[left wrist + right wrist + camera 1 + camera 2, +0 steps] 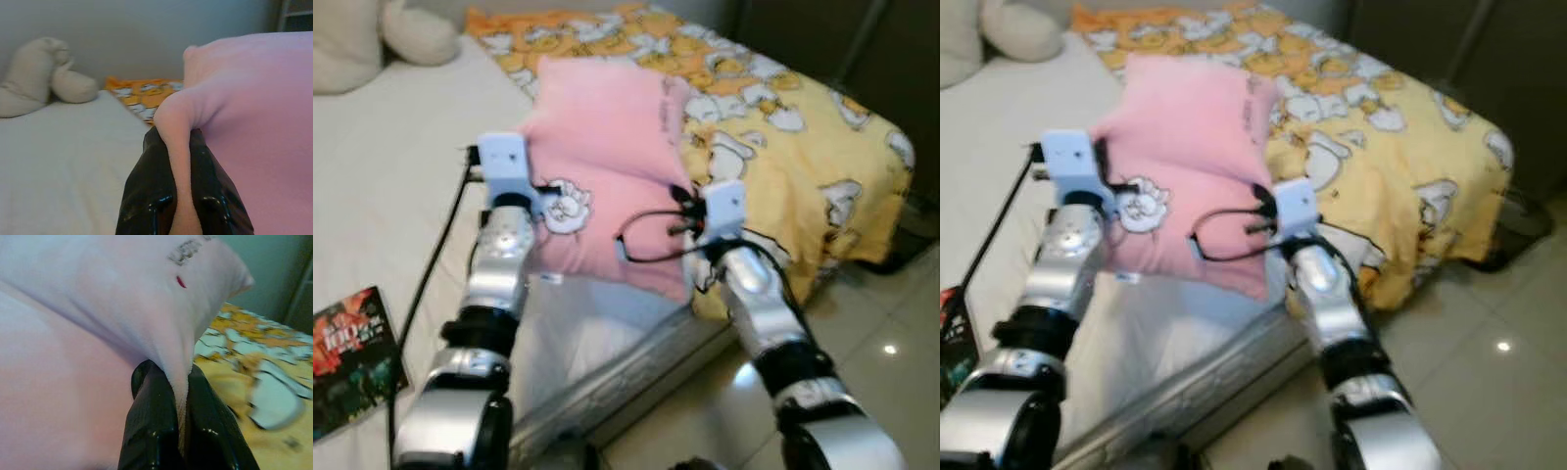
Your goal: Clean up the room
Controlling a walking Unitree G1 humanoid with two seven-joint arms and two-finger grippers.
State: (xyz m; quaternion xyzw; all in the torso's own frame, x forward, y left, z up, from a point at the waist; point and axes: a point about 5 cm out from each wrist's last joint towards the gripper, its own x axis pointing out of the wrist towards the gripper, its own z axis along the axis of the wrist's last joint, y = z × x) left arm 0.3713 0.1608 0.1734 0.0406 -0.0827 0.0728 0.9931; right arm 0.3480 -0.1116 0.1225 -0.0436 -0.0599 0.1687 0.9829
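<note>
Both end effectors were clamped on the pink pillow (607,186), held up above the bed's (382,206) foot edge: the left end effector (181,196) pinched one side, the right end effector (181,426) the opposite side. A yellow patterned blanket (783,147) covered the bed's far corner.

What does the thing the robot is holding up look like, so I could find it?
Look over the bed, beside the yellow cartoon blanket. The left gripper and right gripper each pinch one edge of a pink pillow. It is the one plain pink thing there, with a small white cartoon patch.
</note>
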